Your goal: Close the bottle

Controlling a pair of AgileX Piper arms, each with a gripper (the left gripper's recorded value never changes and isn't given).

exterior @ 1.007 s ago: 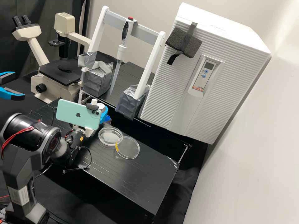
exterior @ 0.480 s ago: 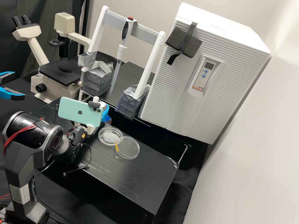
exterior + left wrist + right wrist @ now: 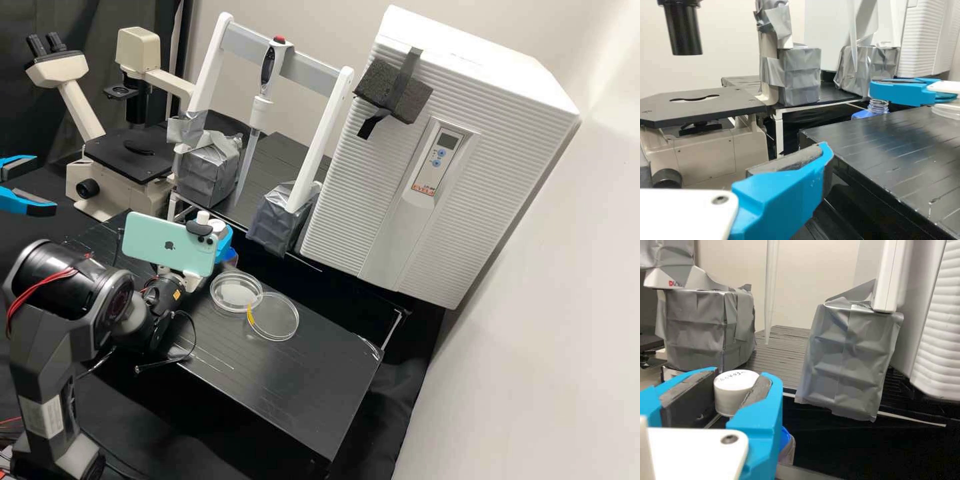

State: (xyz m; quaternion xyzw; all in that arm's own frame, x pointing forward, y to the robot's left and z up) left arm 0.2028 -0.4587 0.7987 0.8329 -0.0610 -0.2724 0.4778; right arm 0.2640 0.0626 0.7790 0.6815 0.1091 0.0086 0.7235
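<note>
- The right gripper [image 3: 725, 395] is clenched on the cap [image 3: 736, 379]. Its two padded fingers press the cap's side wall from opposite sides, and the flat top stands clear above them.
- The bottle [image 3: 878, 106] stands upright just beyond the edge of the raised black platform [image 3: 900, 145], in front of the taped stand base [image 3: 850, 355]. Its threaded neck is bare and open.
- In the left wrist view the right gripper hangs directly over that neck. I cannot tell whether the cap already touches the threads.
- The left gripper [image 3: 17, 181] is released, its fingers spread and empty, and it is well apart from the bottle, near the microscope [image 3: 107, 153].
- The cap looks small, stiff and light — probably hard plastic with a smooth wall. A side grip across its width suits it, though it may slip in the pads under twisting load.
- The bottle looks like a small, thin-walled clear container, so it is likely light and easy to tip or spin.
- The neck has to stay free, so the place to steady the bottle is the body below the shoulder — a job for the free left gripper.
- The main risks are the cap seating crooked on the threads, or the unheld bottle turning along with the cap.
</note>
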